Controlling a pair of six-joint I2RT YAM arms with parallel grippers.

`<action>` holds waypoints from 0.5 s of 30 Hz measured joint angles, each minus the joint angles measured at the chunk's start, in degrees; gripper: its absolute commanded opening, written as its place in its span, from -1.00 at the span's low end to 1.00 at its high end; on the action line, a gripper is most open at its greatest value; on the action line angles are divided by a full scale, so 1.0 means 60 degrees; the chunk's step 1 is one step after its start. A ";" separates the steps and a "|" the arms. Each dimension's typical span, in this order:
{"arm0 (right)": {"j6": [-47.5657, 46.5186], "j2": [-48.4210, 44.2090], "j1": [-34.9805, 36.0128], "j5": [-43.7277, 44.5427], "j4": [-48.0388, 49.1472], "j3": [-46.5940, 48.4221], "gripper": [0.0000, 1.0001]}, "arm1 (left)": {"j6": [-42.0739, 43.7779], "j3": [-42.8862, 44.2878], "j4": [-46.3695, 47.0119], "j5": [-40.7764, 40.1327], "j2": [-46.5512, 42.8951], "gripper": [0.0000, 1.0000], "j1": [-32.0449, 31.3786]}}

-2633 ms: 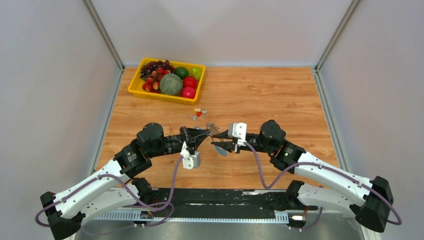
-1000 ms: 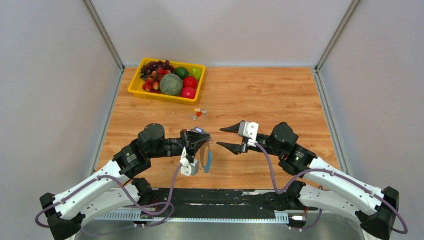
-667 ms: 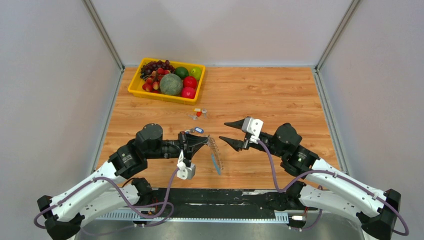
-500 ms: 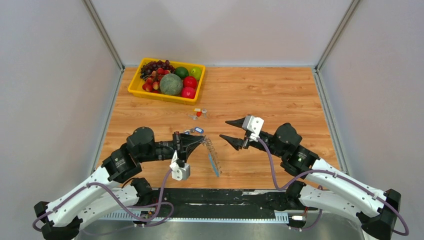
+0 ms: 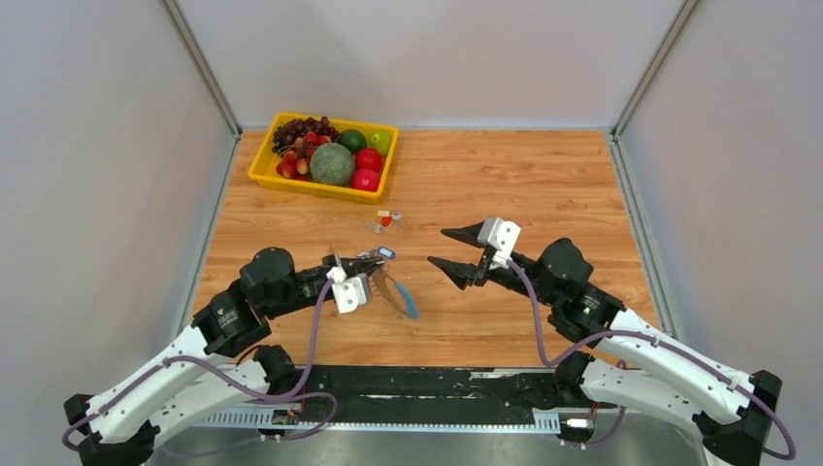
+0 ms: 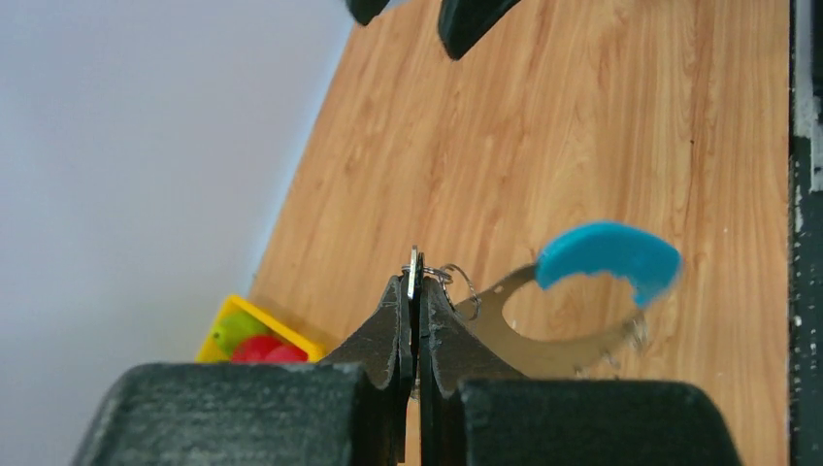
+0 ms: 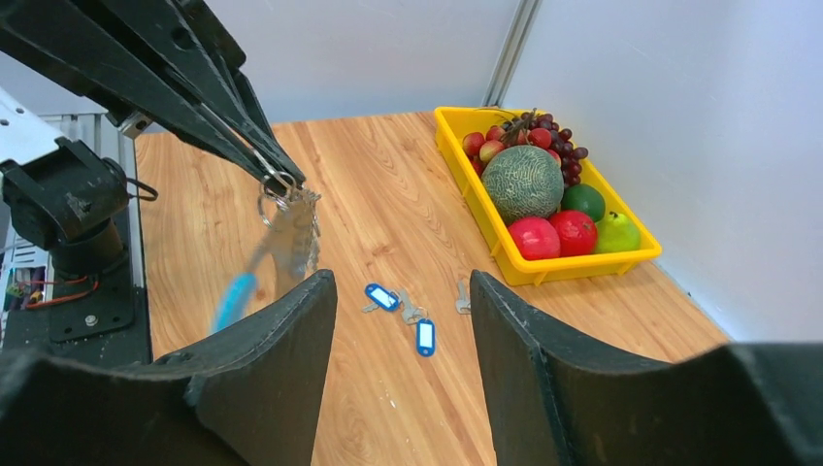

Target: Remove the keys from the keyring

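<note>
1. Left gripper (image 6: 413,291) is clamped on a small loop of the keyring (image 6: 607,262), which is held dangling well short of the fruit tray (image 5: 260,175);
2. right gripper (image 5: 442,248) is spread empty, drawn back from the ring it met earlier;
3. freed keys (image 5: 385,219) are left near the tray; more are judged still attached.

The left arm extends forward and inward, its left gripper (image 6: 414,291) held level with jaws pressed flat together, pinching the keyring (image 6: 602,257). The right arm reaches inward to face it, the right gripper (image 5: 439,247) jaws spread wide, holding nothing.
</note>
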 measured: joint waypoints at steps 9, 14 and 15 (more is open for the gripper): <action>0.0313 0.0004 0.0000 0.0372 0.0040 0.0127 0.21 | -0.3260 0.1621 -0.1191 -0.2091 0.1807 -1.00 0.0000; 0.0444 0.0004 0.0000 0.0484 0.0062 0.0131 0.23 | -0.4849 0.2047 -0.1789 -0.3344 0.2670 -1.00 0.0000; 0.0466 0.0004 0.0000 0.0503 0.0069 0.0127 0.23 | -0.5104 0.2047 -0.1883 -0.3581 0.2739 -1.00 0.0000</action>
